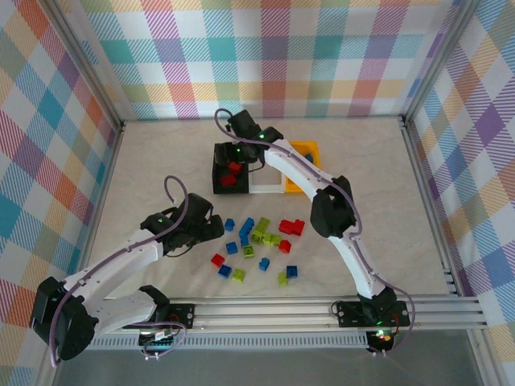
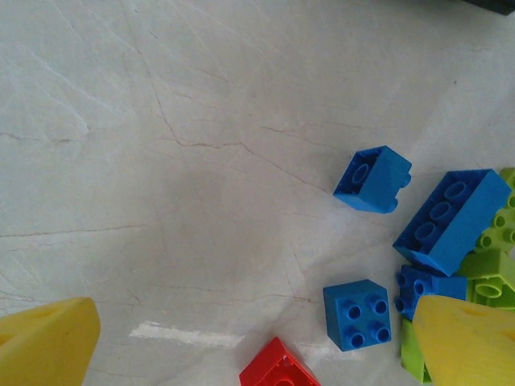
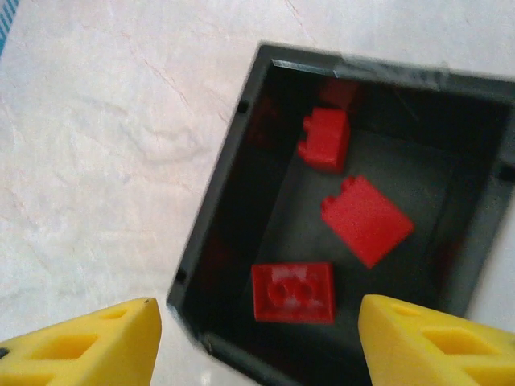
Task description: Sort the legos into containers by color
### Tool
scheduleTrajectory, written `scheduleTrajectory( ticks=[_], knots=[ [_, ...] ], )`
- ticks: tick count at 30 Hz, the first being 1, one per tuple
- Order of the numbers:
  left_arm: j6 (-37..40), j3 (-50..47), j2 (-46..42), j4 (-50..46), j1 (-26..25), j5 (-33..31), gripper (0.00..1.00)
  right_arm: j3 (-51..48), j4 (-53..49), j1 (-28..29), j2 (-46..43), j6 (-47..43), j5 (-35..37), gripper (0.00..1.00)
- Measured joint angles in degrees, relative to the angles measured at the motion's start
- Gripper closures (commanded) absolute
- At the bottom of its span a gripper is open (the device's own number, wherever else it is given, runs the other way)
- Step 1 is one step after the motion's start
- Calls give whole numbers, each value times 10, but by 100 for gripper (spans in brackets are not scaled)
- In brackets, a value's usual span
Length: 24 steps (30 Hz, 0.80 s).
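The right hand (image 3: 257, 346) hangs over the black bin (image 3: 221, 209), fingers spread wide, nothing between them, and three red legos (image 3: 293, 292) lie inside it. Well above the tabletop (image 2: 161, 161), the left hand (image 2: 253, 350) is spread too, empty, blue legos (image 2: 372, 179) at its 2 o'clock. From above, the loose pile (image 1: 261, 236) sits at 5 o'clock from that bin.

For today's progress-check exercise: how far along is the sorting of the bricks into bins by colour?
Done: three red bricks lie in the black bin. In hand: nothing. The right tool hangs open over that bin, and the left tool is open above the table near a blue brick. Left: the loose pile of blue, green and red bricks on the table.
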Motion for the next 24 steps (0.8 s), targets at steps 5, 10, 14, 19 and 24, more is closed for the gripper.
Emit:
scheduleTrajectory(
  ticks=[5,10,14,19,24],
  knots=[
    [5,0,18,10,0,30,2,-212,71,0,-162,2,-4,32],
    [17,0,52,40,0,56,17,-388,151,0,-300,9,-15,32],
    [26,19,126,62,0,62,23,-500,186,0,-372,18,-15,32],
    [48,85,236,85,0,57,30,-588,203,-2,-427,27,-10,31],
    [65,111,296,105,0,51,36,-638,217,-12,-477,34,-10,31]
  ],
)
